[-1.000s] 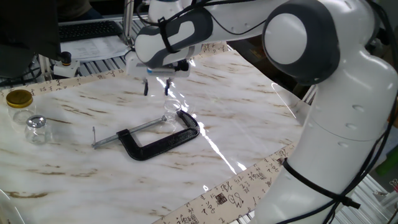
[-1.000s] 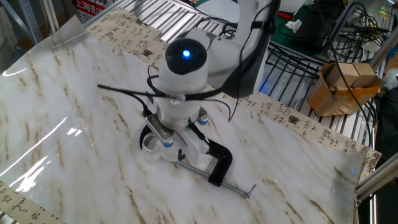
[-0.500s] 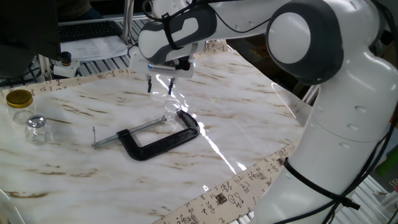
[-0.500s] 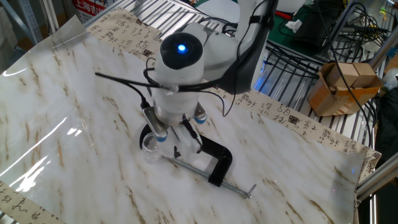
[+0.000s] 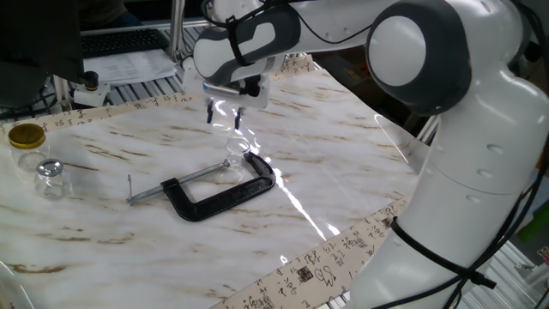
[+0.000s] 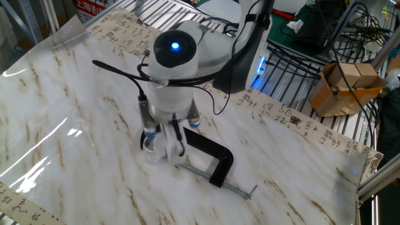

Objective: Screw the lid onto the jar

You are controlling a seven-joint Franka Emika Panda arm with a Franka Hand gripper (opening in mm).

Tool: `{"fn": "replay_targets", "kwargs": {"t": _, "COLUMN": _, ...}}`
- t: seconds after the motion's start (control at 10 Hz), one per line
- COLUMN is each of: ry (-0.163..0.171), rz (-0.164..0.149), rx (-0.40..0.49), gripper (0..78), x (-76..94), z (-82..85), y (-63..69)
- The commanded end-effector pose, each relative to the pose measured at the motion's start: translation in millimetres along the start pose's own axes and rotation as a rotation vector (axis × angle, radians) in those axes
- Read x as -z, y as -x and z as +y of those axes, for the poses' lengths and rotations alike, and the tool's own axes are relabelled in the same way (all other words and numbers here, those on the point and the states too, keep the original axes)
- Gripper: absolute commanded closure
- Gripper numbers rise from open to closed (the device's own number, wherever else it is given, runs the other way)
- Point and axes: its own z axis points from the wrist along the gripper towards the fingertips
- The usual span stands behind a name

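The jar (image 5: 235, 154) is a tiny clear glass one standing on the marble table beside the jaw end of the black C-clamp (image 5: 220, 194). The lid is clear as well, and I cannot make it out in either view, at the jar's top or elsewhere. My gripper (image 5: 225, 114) hangs a little above the jar, closed, and I cannot tell whether the lid is between its fingers. In the other fixed view the jar (image 6: 149, 147) shows at the lower left of the gripper (image 6: 164, 139), whose wrist hides most of the fingers.
At the table's left edge stand a gold-lidded jar (image 5: 27, 141) and a bulbous clear jar (image 5: 50, 178). The clamp (image 6: 211, 160) lies across the middle. Metal rails and a cardboard box (image 6: 343, 86) lie beyond the table edge.
The gripper has risen and drifted slightly right above the jar, and the wrist has turned. I cannot make out the clear lid. The jar and clamp have not moved.
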Motion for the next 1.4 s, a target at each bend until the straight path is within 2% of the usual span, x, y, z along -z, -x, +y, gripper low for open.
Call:
{"fn": "replay_targets", "kwargs": {"t": 0.1, "ry": 0.002, "rz": 0.001, "rx": -0.173, "gripper": 76.4, "x": -0.3, "z": -1.4, "y": 21.4}}
{"fn": "replay_targets", "kwargs": {"t": 0.6, "ry": 0.015, "rz": 0.019, "rx": -0.237, "gripper": 76.4, "x": -1.3, "z": -1.3, "y": 25.4}}
{"fn": "replay_targets", "kwargs": {"t": 1.0, "ry": 0.014, "rz": 0.024, "rx": -0.211, "gripper": 76.4, "x": -1.3, "z": -1.3, "y": 25.4}}
{"fn": "replay_targets", "kwargs": {"t": 1.4, "ry": 0.021, "rz": 0.036, "rx": -0.284, "gripper": 76.4, "x": -1.3, "z": -1.3, "y": 25.4}}
